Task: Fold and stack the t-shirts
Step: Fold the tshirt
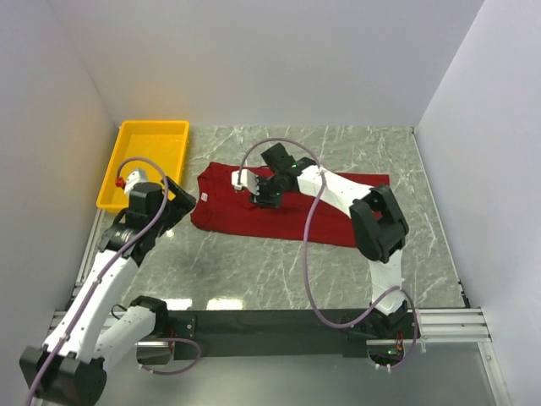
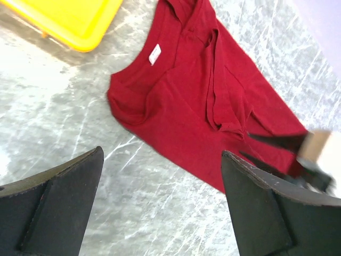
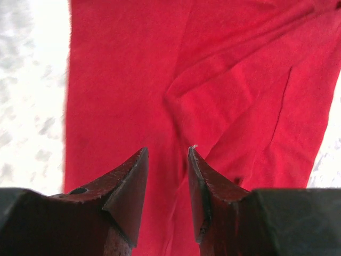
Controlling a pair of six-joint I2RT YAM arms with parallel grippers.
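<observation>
My left fingers (image 2: 58, 208) are spread wide with nothing between them, and through the gap I see gray marbled table (image 2: 133, 192) and an edge of the red t-shirt. That left gripper (image 1: 182, 199) hangs over the table just off the left end of the t-shirt (image 1: 224, 211), between it and the yellow tray (image 1: 152, 152) that sits at the far left against the wall. The t-shirt is dark red and lies on the table in the middle of the workspace, stretched crosswise from just beside the tray toward the right wall. From my left wrist I see its neck end pointing toward the tray, with the small white label (image 2: 155, 54) inside the collar facing up. The cloth is not flat. A long raised fold runs down the body, and the near corner by the neck is rumpled and turned under. My right gripper (image 1: 264, 197) is low over the left half of the shirt, its arm reaching across the cloth from the right. From that wrist, my right fingers (image 3: 128, 192) stand a little apart, not clenched, and the red cloth shows through the narrow gap with no bunch pinched between them. Creases spread away from just ahead of the tips. I cannot tell whether the tips are touching the cloth.
</observation>
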